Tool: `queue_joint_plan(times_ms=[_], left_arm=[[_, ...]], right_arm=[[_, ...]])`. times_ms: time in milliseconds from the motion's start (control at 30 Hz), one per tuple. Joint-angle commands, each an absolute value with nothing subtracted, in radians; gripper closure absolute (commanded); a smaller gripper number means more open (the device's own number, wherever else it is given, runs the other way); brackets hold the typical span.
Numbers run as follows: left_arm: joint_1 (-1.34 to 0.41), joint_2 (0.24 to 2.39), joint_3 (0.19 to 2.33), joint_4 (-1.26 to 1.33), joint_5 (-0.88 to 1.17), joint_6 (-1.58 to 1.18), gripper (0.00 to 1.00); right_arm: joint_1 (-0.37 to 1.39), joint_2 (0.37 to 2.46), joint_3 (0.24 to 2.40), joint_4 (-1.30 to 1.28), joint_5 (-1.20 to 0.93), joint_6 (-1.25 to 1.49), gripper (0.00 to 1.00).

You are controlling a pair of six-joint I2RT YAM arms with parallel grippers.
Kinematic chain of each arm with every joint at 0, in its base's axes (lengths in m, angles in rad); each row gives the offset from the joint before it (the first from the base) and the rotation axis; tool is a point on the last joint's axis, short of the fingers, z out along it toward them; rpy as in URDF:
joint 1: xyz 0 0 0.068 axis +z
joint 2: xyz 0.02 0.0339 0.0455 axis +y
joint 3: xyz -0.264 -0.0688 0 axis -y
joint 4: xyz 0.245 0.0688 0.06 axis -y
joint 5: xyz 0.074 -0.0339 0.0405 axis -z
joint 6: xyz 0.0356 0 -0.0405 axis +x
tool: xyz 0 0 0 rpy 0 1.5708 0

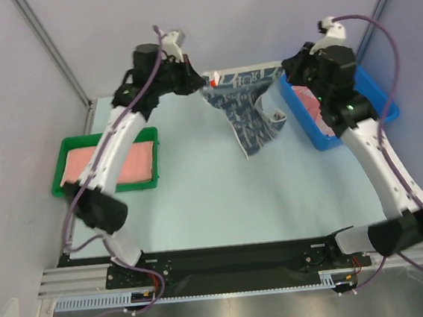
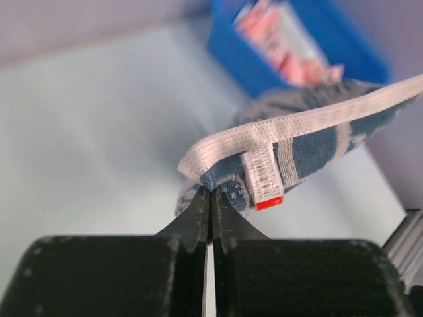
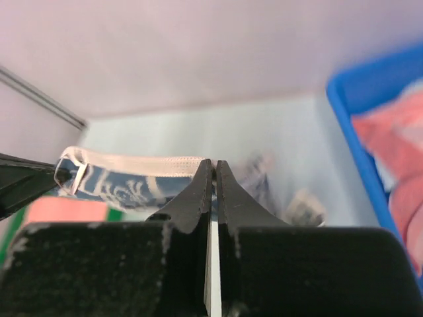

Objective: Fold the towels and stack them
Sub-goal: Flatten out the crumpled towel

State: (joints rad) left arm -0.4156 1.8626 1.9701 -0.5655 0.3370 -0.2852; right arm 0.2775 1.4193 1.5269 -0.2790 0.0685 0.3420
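A navy-and-white patterned towel (image 1: 249, 121) hangs in the air over the back of the table, stretched by its white-hemmed top edge between both grippers. My left gripper (image 1: 203, 84) is shut on the corner that carries a barcode tag (image 2: 263, 175); the left wrist view shows its jaws (image 2: 211, 195) pinched on the cloth (image 2: 310, 148). My right gripper (image 1: 282, 73) is shut on the other end of the hem (image 3: 213, 164), with the towel (image 3: 125, 185) running off to the left. A salmon-pink towel (image 1: 115, 164) lies flat in the green tray. More pink towels (image 1: 311, 104) sit in the blue bin.
The green tray (image 1: 57, 173) stands at the table's left edge and the blue bin (image 1: 375, 101) at the back right, just beside the right arm. Grey walls close in the back and both sides. The hanging towel's lower end droops toward the table's middle.
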Motion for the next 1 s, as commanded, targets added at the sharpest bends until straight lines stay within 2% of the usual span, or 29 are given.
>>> queue_joint_plan(times_ms=[0,67,100,233,367,500,667,833,900,967], left_arm=[[-0.431,1.602,1.932,-0.588,0.354,-0.268,1.00],[-0.439,1.508,1.820,-0.542,0.379,-0.281,1.00],[-0.442,1.421,1.777,-0.519,0.399,-0.288,1.00],[-0.509,1.213,1.579,-0.398,0.460,-0.324,1.00],[-0.577,1.085,1.503,-0.367,0.471,-0.379,1.00],[-0.636,1.035,1.494,-0.388,0.465,-0.400,1.00],[-0.650,1.035,1.552,-0.478,0.375,-0.390,1.00],[-0.623,1.143,1.586,-0.554,0.166,-0.287,1.00],[-0.560,1.224,1.582,-0.540,0.167,-0.287,1.00],[-0.520,1.274,1.554,-0.476,0.175,-0.276,1.00]], right_arm=[[0.313,1.264,1.548,-0.374,0.038,0.281,1.00],[0.340,1.165,1.529,-0.380,0.020,0.259,1.00],[0.413,1.131,1.494,-0.379,0.024,0.202,1.00],[0.612,0.967,1.441,-0.400,0.219,0.124,1.00],[0.675,0.788,1.373,-0.393,0.215,0.141,1.00],[0.684,0.727,1.371,-0.382,0.163,0.153,1.00],[0.684,0.767,1.413,-0.393,0.182,0.157,1.00],[0.660,0.912,1.407,-0.358,0.276,0.088,1.00],[0.555,0.977,1.388,-0.305,0.215,0.095,1.00],[0.445,1.078,1.358,-0.222,0.048,0.133,1.00]])
